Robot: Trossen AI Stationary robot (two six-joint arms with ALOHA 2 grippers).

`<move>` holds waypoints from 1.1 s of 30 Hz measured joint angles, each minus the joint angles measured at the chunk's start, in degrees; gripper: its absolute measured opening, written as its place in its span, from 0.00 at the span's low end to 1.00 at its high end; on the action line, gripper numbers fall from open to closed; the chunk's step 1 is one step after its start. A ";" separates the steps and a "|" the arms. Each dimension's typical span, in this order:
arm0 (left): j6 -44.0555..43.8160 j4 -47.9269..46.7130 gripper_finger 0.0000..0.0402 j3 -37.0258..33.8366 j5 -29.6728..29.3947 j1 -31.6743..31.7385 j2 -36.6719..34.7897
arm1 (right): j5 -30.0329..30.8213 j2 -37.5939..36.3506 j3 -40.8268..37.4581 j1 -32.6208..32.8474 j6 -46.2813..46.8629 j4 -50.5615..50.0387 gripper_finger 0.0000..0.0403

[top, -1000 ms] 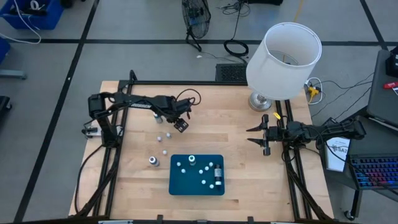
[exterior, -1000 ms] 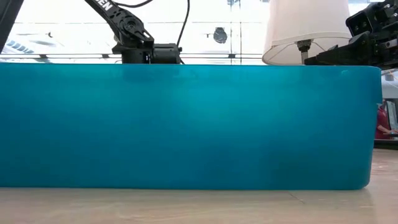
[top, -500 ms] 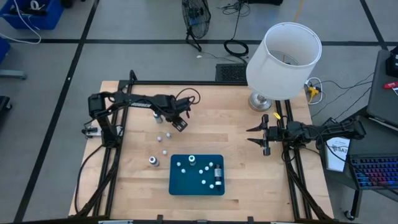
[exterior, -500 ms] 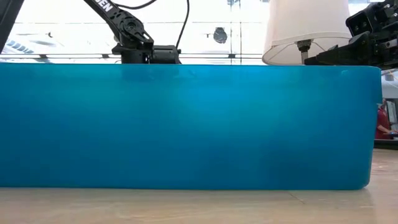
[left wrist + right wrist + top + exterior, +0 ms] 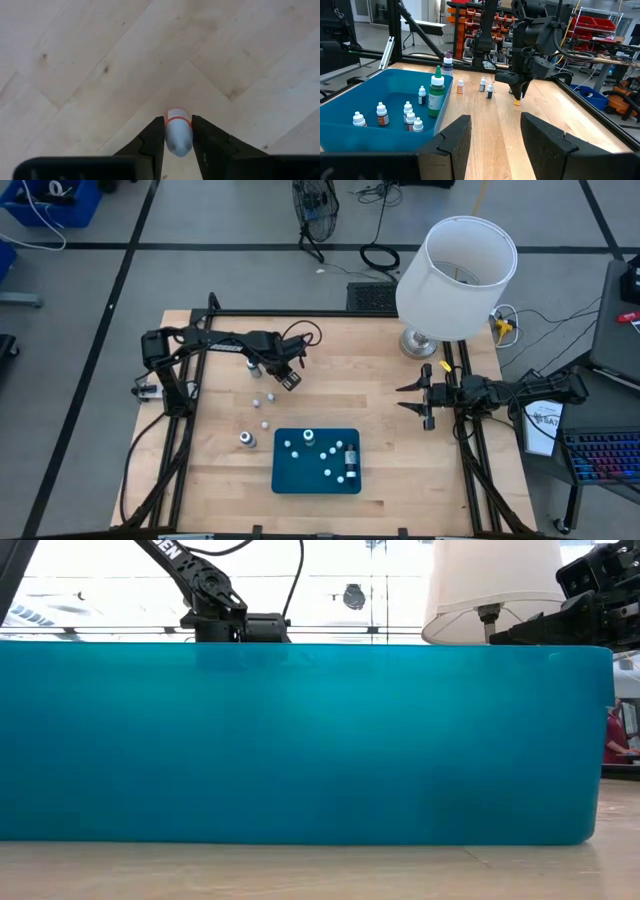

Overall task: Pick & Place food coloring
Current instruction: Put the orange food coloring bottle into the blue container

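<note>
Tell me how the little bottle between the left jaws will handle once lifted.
The small bottle looks tiny and plastic, so probably very light. Its rounded body sits between the left gripper's jaws, so it may twist or slip if squeezed off-centre. Standing on the wooden table, it would likely stay upright if released.

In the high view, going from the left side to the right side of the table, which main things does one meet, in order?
Left gripper closed around a tiny pale food coloring bottle → flat dark-blue rectangular tray holding small bottles → right gripper, open → big white lampshade.
</note>
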 joint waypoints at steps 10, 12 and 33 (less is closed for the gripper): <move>1.37 -2.56 0.16 0.94 1.54 -1.78 -1.92 | 0.00 0.01 0.00 0.01 0.01 0.00 0.40; 1.23 -4.50 0.16 1.63 1.54 -3.36 -3.82 | 0.02 0.02 0.00 0.02 0.02 0.00 0.40; -18.21 -3.46 0.16 5.64 -4.82 -50.38 -12.26 | -0.01 0.02 0.00 0.02 0.00 -0.02 0.40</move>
